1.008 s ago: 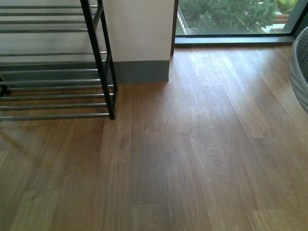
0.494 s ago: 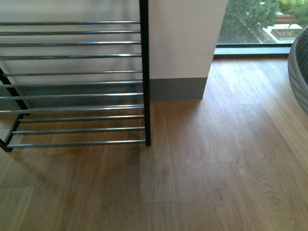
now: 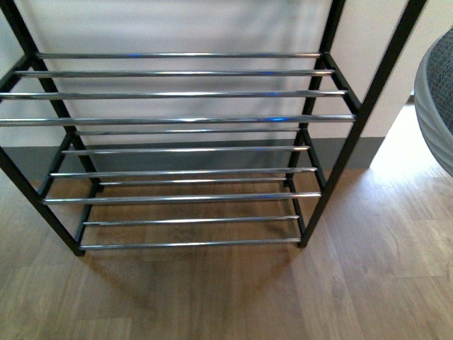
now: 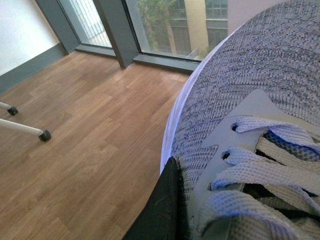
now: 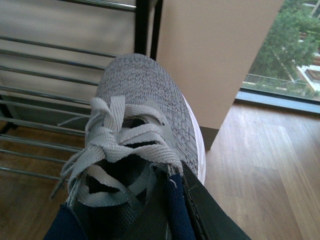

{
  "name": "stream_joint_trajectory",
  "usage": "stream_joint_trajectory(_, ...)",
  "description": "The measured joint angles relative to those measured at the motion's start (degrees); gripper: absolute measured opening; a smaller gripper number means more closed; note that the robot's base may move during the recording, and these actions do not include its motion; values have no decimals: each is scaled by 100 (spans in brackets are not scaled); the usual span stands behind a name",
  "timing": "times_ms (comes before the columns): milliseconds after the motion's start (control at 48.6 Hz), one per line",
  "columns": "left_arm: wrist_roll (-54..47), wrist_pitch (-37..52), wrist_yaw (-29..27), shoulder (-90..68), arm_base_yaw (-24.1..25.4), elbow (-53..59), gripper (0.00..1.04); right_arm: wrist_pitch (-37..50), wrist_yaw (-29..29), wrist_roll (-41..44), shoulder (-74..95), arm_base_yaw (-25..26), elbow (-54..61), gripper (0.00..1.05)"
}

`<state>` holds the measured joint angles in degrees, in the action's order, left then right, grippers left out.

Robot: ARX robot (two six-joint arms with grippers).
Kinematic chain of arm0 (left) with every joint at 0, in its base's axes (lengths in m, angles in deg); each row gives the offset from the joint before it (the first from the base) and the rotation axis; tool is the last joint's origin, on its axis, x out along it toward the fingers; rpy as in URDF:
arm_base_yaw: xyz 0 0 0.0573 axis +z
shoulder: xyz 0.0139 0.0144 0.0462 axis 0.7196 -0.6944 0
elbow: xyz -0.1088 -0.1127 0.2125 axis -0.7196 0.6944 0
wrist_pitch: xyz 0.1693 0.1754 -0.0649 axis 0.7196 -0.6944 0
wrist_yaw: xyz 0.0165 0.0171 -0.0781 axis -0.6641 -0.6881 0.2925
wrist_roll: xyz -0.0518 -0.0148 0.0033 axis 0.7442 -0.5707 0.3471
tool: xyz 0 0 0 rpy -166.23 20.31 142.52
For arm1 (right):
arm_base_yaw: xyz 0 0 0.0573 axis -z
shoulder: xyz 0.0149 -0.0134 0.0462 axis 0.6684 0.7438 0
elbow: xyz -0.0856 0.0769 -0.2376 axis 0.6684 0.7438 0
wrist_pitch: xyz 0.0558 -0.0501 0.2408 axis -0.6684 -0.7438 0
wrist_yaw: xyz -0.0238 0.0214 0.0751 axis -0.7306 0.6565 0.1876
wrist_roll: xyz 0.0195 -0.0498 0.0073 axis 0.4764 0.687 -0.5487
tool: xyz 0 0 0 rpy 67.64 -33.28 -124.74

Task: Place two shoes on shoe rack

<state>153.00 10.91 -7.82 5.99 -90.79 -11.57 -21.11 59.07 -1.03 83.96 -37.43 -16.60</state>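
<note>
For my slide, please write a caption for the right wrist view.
Right gripper holds a grey knit sneaker by its collar, toe toward the shoe rack.

Front: close, tilted down at shoe rack (image 3: 191, 120) against far wall (image 3: 177, 28). Left wrist: tight over grey sneaker (image 4: 260, 75), facing windows (image 4: 165, 25). Right wrist: tight over second sneaker (image 5: 145, 95), facing same rack.

I am looking across a warm brown wood-plank floor (image 3: 212, 304) running up to a white wall (image 3: 177, 28), with a grey skirting board (image 3: 35, 159) edging its foot. Through the left wrist camera I am seeing tall windows (image 4: 165, 25) in dark frames letting daylight in, trees and a building showing outside, and a white furniture leg (image 4: 22, 127) resting its black foot on the planks.
</note>
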Motion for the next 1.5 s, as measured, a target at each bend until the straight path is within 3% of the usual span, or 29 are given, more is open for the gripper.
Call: stream_joint_trajectory(1502, 0, 0, 20, -4, 9, 0, 3, 0, -48, 0, -2, 0, 13, 1)
